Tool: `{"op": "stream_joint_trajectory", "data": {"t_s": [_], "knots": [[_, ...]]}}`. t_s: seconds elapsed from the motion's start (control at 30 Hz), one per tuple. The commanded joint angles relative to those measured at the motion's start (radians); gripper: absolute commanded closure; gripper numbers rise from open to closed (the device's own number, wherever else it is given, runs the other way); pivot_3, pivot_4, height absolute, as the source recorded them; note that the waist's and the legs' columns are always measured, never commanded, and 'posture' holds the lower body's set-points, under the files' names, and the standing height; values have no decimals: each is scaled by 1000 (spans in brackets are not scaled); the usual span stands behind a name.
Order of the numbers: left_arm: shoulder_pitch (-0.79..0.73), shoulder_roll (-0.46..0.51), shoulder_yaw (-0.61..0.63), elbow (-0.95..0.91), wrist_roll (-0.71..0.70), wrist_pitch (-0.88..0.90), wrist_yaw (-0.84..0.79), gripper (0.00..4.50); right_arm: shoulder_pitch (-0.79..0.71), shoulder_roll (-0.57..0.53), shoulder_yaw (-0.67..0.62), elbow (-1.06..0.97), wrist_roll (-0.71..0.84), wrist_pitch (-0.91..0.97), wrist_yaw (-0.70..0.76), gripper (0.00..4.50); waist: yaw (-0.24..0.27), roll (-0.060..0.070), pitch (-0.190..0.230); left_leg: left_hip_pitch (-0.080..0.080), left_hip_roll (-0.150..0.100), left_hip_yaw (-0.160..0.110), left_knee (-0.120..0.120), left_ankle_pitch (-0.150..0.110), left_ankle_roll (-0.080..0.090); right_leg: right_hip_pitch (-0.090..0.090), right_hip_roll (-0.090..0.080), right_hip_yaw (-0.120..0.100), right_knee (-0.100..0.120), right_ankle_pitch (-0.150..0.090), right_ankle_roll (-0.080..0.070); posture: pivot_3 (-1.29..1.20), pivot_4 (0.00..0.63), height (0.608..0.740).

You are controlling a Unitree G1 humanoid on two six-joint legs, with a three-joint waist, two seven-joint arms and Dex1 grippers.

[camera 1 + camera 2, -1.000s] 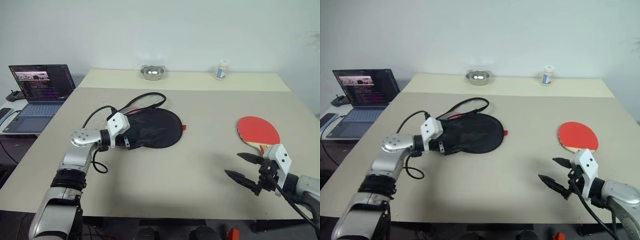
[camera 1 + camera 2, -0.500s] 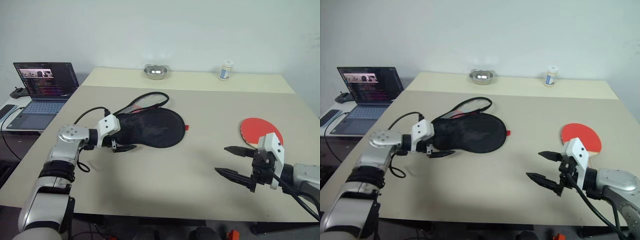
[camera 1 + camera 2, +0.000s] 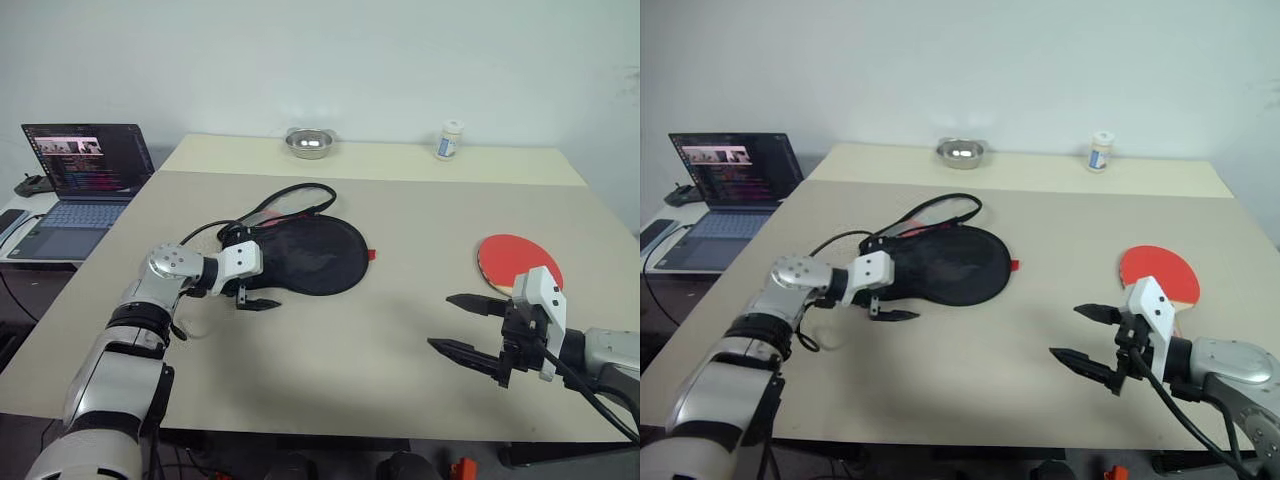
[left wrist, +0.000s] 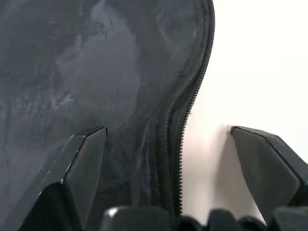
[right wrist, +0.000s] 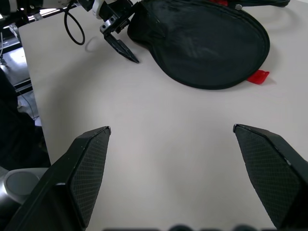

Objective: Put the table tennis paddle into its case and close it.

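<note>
wall [image 3: 400, 50]: plain pale | table [image 3: 350, 340]: beige | side desk [image 3: 20, 250]: open laptop [image 3: 85, 175]

Black case [image 3: 305, 254] lies flat mid-table; red table tennis paddle [image 3: 516, 260] well apart, face up.

Left gripper [image 4: 168, 144]: two black fingers spread wide | case [image 4: 72, 72]: black fabric, zip edge curving between the fingers | one finger [image 4: 77, 168] over the fabric | the other over the pale table [image 4: 260, 62]
</note>
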Motion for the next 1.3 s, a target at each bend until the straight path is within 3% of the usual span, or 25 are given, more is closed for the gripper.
{"op": "stream_joint_trajectory", "data": {"t_s": [0.03,0.37,0.6,0.83,1.0,1.17,1.3], "knots": [[-31,4,9,39,14,-1,36,963,15,-4,-34,-20,-3,-19,-8,0,0,0,0,0,0,0,0,0,0,0,0,0,0,0,0,0,150,740],[-11,-28,68,-34,-97,95,-115,4474,22,-9,-68,5,-12,-32,-24,0,-1,0,0,0,0,0,0,0,0,0,0,-1,0,0,0,0,150,740],[118,-83,98,-341,-219,301,-152,4474,45,-23,-127,8,-2,-24,-19,0,-1,0,0,0,0,-1,0,0,0,0,0,0,0,0,0,0,150,740],[302,-221,48,-796,-322,691,-25,4474,107,-42,-198,9,3,-15,4,0,3,0,0,0,0,-1,1,0,0,1,-1,1,1,0,0,0,150,740],[311,-332,32,-840,-322,798,108,4474,138,-51,-226,-4,7,-12,11,0,5,0,0,1,0,-2,2,0,0,2,0,0,2,0,0,0,150,740],[298,-369,17,-810,-303,799,169,4474,141,-45,-232,-19,17,-6,-10,0,0,0,0,1,0,-2,2,0,0,2,0,0,2,0,0,0,150,740],[284,-400,21,-786,-298,790,229,3418,148,-43,-227,-24,14,0,-22,0,2,0,0,1,0,-2,2,0,0,2,0,0,2,0,0,0,150,740]]}}
